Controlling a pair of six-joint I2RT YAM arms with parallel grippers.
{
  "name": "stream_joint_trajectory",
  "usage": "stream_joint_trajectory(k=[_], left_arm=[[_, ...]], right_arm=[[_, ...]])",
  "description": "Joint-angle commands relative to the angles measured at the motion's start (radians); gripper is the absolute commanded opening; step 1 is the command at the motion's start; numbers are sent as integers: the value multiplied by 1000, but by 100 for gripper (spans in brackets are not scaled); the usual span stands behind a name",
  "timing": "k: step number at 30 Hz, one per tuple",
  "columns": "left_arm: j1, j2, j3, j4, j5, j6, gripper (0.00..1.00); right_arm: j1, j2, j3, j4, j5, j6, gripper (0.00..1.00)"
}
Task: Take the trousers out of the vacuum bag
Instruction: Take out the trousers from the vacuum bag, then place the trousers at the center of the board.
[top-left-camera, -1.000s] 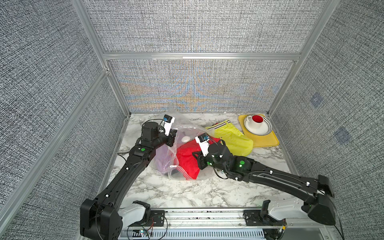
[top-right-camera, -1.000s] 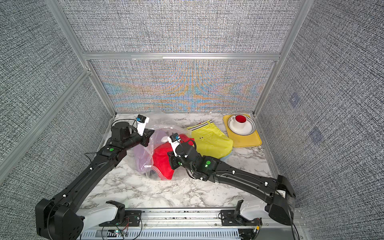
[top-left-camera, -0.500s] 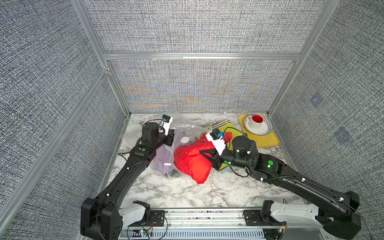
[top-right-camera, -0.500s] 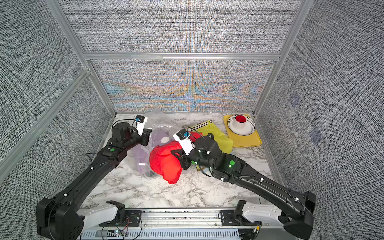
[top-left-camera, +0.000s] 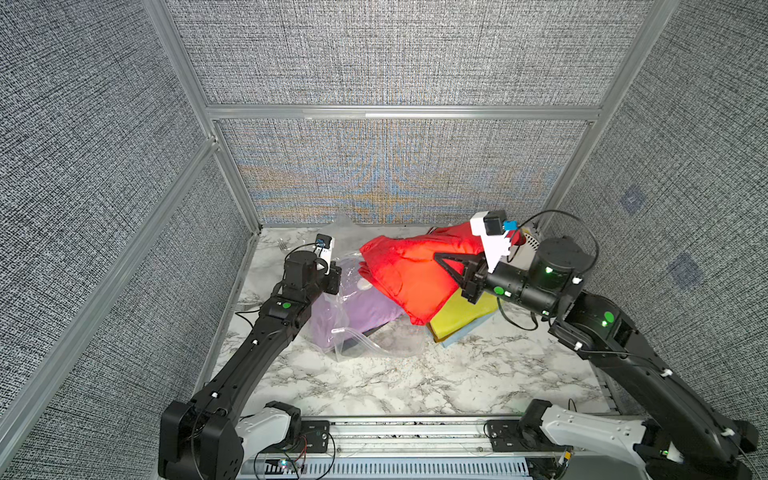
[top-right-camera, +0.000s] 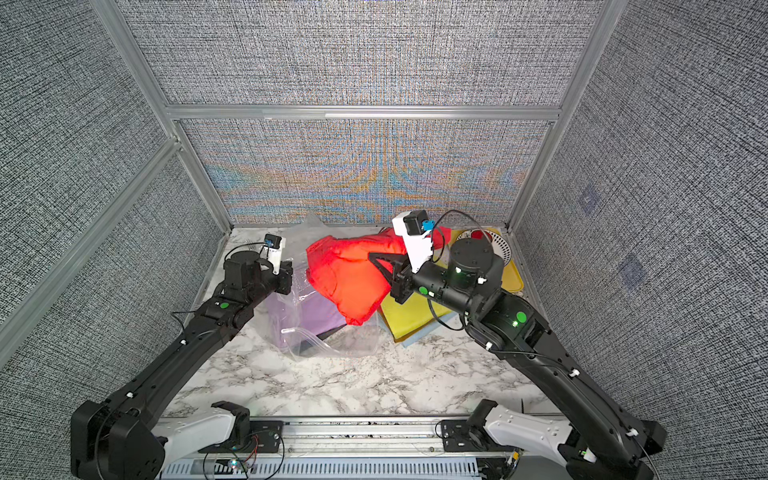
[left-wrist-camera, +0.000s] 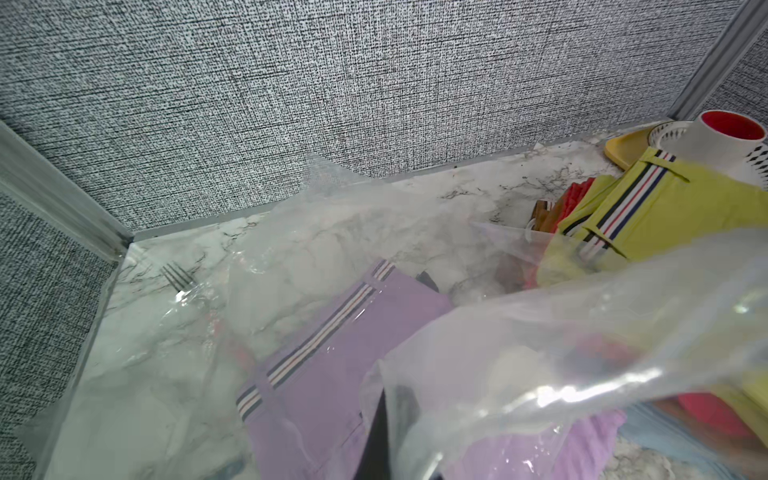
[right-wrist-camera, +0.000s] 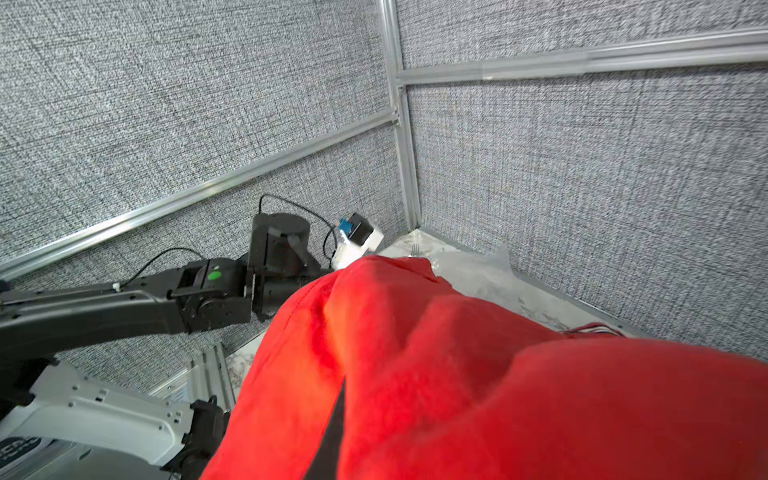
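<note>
The right claw, its black triangular fingers pinched shut on a fold, holds the red trousers aloft as a soft, puffy, creased bundle above the veined marble table, partly over the flat yellow pair. The left claw is closed on the crinkly clear film of the bag, holding its edge up. The smooth, folded lilac pair, with a striped waistband, lies inside that bag.
</note>
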Motion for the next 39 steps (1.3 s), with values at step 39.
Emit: stream_joint_trajectory(k=[39], left_arm=[[123, -158, -24, -16, -282, -120, 0]], right_arm=[[-621, 507, 93, 299, -680, -165, 0]])
